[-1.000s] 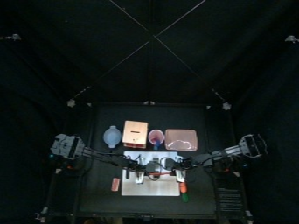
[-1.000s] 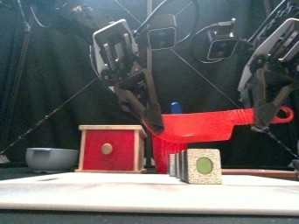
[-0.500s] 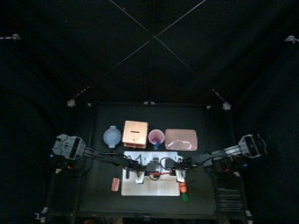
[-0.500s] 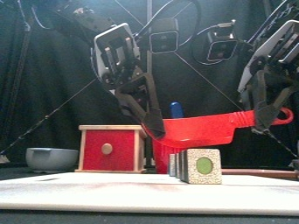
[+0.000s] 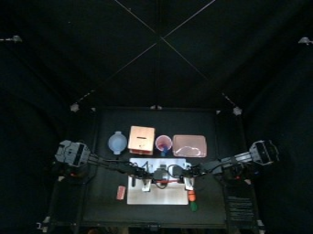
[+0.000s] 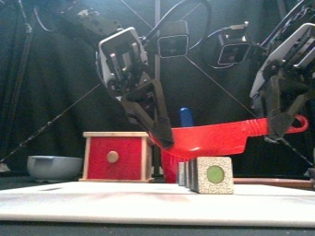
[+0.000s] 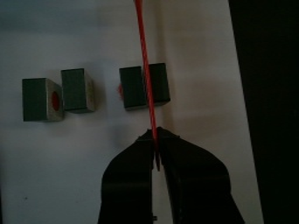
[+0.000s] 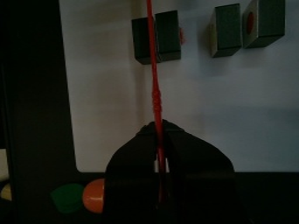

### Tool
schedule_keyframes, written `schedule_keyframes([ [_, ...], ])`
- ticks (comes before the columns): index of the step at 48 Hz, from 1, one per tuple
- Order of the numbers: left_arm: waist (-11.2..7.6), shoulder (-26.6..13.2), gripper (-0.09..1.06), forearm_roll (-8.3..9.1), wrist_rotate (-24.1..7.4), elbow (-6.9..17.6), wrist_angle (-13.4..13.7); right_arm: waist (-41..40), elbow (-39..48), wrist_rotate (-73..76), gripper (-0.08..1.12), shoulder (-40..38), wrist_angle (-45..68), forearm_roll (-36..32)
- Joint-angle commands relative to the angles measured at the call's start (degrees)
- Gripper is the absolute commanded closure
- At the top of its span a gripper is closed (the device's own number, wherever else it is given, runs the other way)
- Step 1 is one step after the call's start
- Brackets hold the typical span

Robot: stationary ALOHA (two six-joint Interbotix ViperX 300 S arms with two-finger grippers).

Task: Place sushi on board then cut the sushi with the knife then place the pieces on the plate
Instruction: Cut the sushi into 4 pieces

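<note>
the white board [image 6: 74, 198] lies under both claws, where it was a second ago. the red knife [image 6: 219, 136] hangs roughly level above it. the left claw [image 6: 160, 138] is clenched on the blade end and the right claw [image 6: 275, 127] on the handle end. since a second ago the left claw has sunk slightly, while the right looks unchanged. the sushi [image 6: 213, 173] stands on the board just below the knife in four pieces, unmoved. one piece [image 7: 162, 87] sits straight under the blade, just ahead of the left claw's tips.
</note>
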State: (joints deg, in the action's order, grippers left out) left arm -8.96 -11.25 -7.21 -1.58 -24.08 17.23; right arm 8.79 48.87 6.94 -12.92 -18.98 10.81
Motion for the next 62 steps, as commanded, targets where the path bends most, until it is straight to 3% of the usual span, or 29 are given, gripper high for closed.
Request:
schedule_keyframes([
  [1,0.18,1.5,0.53,0.35,-0.2,1.8,-0.2,-0.4,-1.3,0.1,0.67,-1.3,0.5,-0.1],
  [46,1.05,0.4,0.53,0.53,-0.1,1.2,-0.2,-0.6,-0.4,0.2,0.67,0.4,1.1,0.4],
  [62,1.05,-2.5,0.53,-1.76,-0.2,1.3,-0.4,0.4,-0.4,0.2,0.67,5.7,4.0,2.5],
])
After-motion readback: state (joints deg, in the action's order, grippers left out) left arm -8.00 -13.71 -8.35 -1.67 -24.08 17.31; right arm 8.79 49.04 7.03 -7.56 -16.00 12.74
